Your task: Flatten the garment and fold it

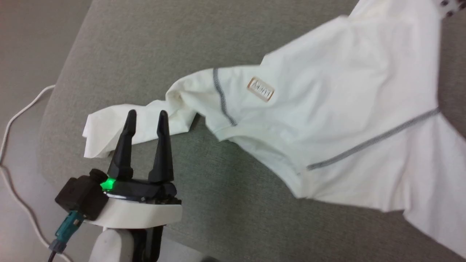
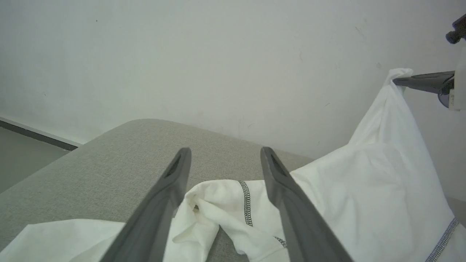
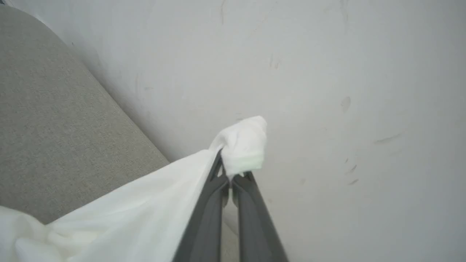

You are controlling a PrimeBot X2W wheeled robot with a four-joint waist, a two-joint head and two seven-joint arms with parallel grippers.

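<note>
Two tools share one garment (image 1: 327,109), spread across the grey upholstered seat (image 1: 145,43) with its right part raised.

Head view: the left tool (image 1: 147,114) hovers spread over the garment's trailing left end (image 1: 102,127), probably positioned to take it for stretching. A white cable (image 1: 14,120) lies on the floor at left, clear of the work.

Left wrist view: the right tool (image 2: 397,81) holds a corner high, far right.

Right wrist view: its fingers are pressed together, pinching bunched fabric. The wall (image 3: 346,91) stands close behind.

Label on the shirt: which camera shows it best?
The head view: the brown-bordered label faces up on the garment, its lettering blurred. The left wrist view gives cloth and stitching; the right wrist view, a pinched bunch.
</note>
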